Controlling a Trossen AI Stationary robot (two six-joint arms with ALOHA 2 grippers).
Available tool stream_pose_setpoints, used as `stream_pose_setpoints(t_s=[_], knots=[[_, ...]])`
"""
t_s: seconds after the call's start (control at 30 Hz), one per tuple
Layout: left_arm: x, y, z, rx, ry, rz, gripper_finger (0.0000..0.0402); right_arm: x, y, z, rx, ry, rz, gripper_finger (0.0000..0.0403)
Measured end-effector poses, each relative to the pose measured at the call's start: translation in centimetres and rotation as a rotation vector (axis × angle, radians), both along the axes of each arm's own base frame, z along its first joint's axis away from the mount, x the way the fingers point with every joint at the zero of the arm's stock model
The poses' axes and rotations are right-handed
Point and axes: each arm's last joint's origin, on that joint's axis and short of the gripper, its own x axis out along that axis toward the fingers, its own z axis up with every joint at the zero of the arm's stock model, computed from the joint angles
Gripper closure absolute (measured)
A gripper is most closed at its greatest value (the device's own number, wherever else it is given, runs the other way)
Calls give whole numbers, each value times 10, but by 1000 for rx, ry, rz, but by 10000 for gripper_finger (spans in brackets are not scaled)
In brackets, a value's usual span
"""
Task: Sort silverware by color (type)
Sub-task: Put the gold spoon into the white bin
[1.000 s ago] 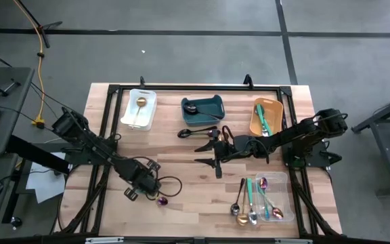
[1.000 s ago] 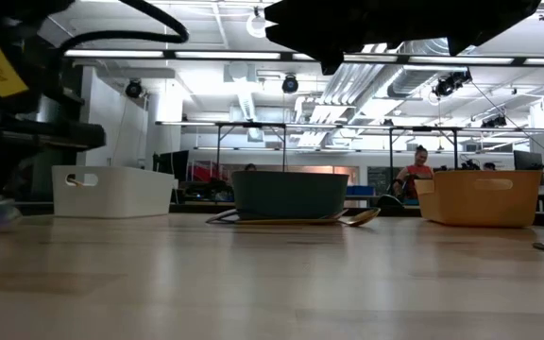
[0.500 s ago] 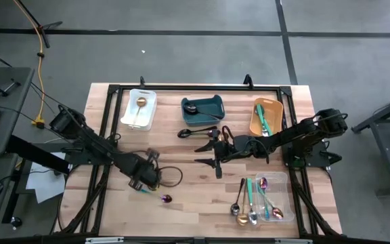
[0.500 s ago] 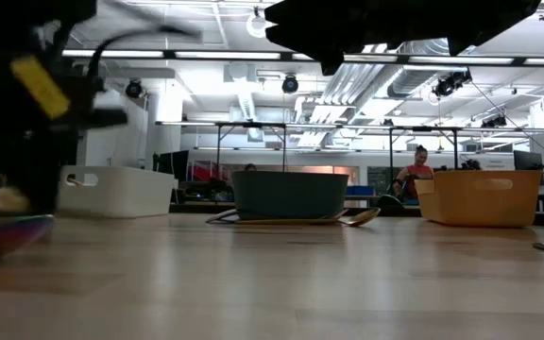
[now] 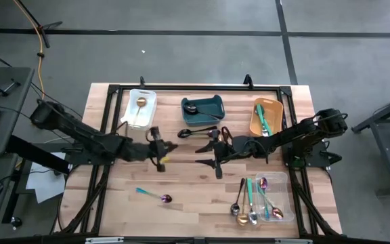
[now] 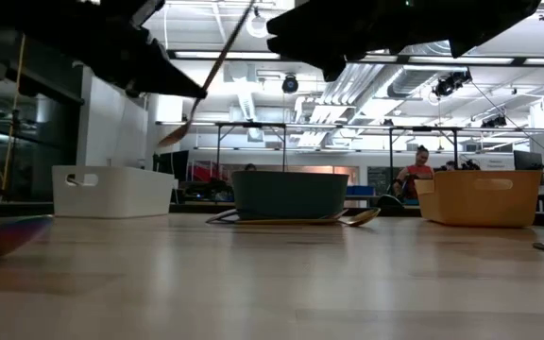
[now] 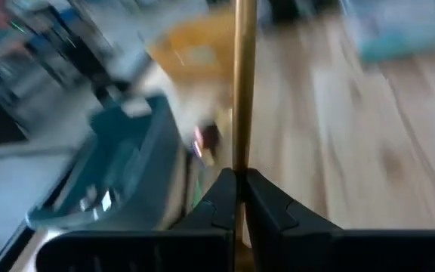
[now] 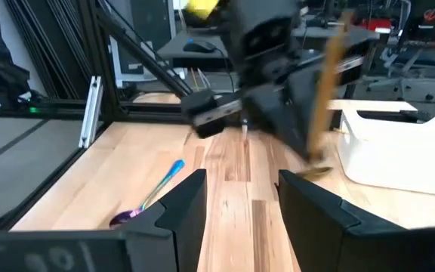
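We see the left gripper (image 5: 160, 150) raised above the table (image 5: 188, 183) near its middle, just right of the white bin (image 5: 139, 109), with both fingers (image 7: 221, 204) clamped on a gold spoon (image 6: 206, 83). In the left wrist view the gold handle runs straight up from between the closed fingers; the spoon's long axis runs across the gripper's own axis. In the low view the spoon is tilted, bowl low and toward the white bin, handle rising up and to the right in that picture. In the high view the spoon is mostly covered by the gripper; the yellowish bit beside it is only the gripper's label, so we cannot tell the spoon's heading there.

The right gripper (image 5: 217, 152) waits over the centre of the table, below the teal bin (image 5: 203, 108), fingers (image 8: 180, 204) spread apart and holding nothing.

An iridescent purple spoon (image 5: 153, 196) lies flat on the table near the front left, well apart from both grippers; its bowl points right and its teal-tinted handle points left in the high view.

Black spoons (image 5: 196, 132) lie just below the teal bin, long axes roughly left to right. Further silverware rests in the clear bin (image 5: 284, 198) and the orange bin (image 5: 257, 122), handles overlapping, so we cannot count the pieces reliably. The left wrist view is blurred beyond the spoon handle.
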Motion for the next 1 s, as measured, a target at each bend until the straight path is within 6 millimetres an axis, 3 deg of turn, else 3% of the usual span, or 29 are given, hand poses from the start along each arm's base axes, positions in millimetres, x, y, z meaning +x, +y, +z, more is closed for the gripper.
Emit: stream_pose_setpoints(t_s=[0.17,0.33,1.0], knots=[[-9,20,-11,-61,-292,65,398,0,0,-2,-7,21,0,244],[-14,31,-25,-62,-279,94,398,0,-1,-3,-11,25,-17,244],[-14,35,-25,-65,-277,63,398,-1,-3,-4,-32,43,-75,244]])
